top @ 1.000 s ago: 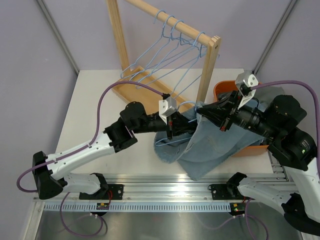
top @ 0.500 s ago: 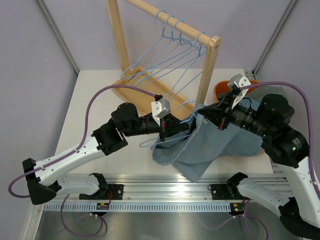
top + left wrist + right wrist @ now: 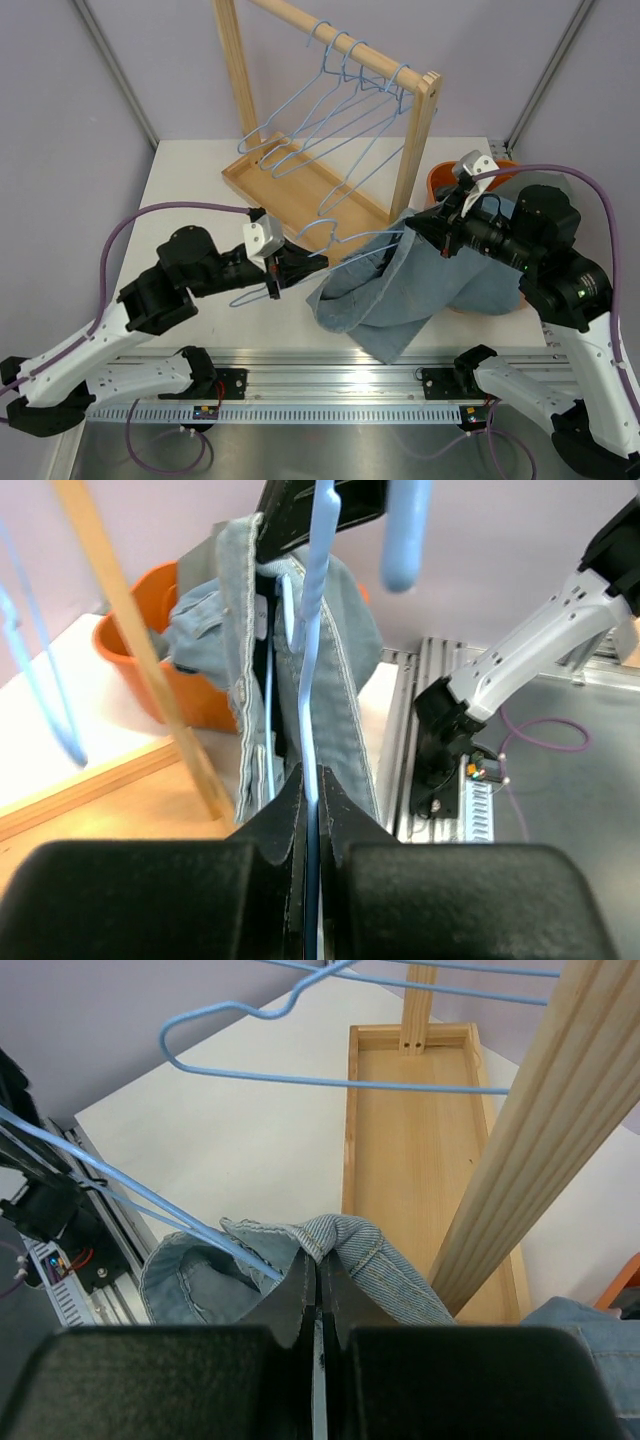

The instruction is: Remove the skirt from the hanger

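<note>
Left fingers (image 3: pixel 284 825) pinch the hanger (image 3: pixel 316 630), right fingers (image 3: pixel 297 1295) pinch the skirt (image 3: pixel 372 1250).

Faded blue denim skirt (image 3: pixel 430 290): waistband edge pinched between the jaws of the right gripper (image 3: pixel 314 1262), rest sagging crumpled below. Thin pale-blue wire hanger (image 3: pixel 314 660): clamped between the jaws of the left gripper (image 3: pixel 312 777), far end tucked inside the waistband.

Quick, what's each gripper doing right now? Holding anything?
Left gripper: closed on the blue hanger.
Right gripper: closed on the denim skirt.
</note>
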Controlling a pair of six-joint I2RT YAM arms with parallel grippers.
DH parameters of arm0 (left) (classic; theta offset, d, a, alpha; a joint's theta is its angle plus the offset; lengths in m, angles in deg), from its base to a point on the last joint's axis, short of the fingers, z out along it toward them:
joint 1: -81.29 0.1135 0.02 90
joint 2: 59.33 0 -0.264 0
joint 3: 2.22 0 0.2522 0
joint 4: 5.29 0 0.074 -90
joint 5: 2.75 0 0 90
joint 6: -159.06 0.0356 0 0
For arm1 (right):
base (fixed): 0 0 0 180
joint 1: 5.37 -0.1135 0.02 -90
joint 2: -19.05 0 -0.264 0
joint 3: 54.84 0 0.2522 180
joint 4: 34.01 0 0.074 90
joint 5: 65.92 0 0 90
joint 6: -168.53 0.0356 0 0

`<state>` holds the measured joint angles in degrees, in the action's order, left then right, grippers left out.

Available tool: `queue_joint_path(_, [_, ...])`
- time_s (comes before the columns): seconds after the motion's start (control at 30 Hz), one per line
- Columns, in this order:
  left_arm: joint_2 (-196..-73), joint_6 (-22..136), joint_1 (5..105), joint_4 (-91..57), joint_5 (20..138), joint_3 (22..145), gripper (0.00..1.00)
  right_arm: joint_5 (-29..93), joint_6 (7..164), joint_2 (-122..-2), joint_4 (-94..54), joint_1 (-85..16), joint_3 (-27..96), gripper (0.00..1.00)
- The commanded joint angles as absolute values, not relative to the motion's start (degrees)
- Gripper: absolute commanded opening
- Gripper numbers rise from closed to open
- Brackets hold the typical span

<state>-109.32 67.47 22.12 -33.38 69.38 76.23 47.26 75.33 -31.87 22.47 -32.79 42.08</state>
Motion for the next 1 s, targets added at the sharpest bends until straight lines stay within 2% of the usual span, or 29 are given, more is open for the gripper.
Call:
queue_joint_path(0.0, [-106.2,72.1,22.1,-39.1,73.4,78.9,0.0,46.8,71.7,-32.0,23.0,-31.2,40.9,0.0])
queue_joint_path(0.23, [-102.0,74.9,22.1,-56.6,79.4,85.0,0.0,61.8,64.0,-34.3,28.7,-26.4,39.9,0.0])
queue_joint_path(0.53, [-96.4,73.0,22.1,-64.7,84.9,88.8,0.0,74.1,58.3,-40.4,33.3,-21.0,38.6,0.0])
queue_joint_path(0.67, [-96.1,72.9,22.1,-63.9,84.5,87.8,0.0,75.4,50.5,-43.7,37.4,-21.0,32.9,0.0])
queue_joint_path(0.8, [-97.6,73.2,22.1,-63.3,82.5,87.2,0.0,72.1,49.7,-48.2,39.2,-20.8,31.3,0.0])
queue_joint_path(0.87, [-98.2,73.4,22.1,-63.4,80.9,87.2,0.0,72.0,49.4,-48.6,39.9,-20.6,31.4,0.08])
queue_joint_path(0.9, [-99.0,73.4,22.1,-63.2,80.4,87.0,0.0,71.9,49.4,-48.0,39.7,-20.3,31.4,0.18])
queue_joint_path(0.93, [-99.4,73.5,22.1,-63.1,79.2,86.7,0.0,71.5,49.0,-47.6,39.5,-20.1,31.6,0.41])
queue_joint_path(0.97, [-99.8,73.8,22.1,-62.8,78.7,86.4,0.0,71.2,48.6,-47.1,39.5,-19.9,32.1,0.49])
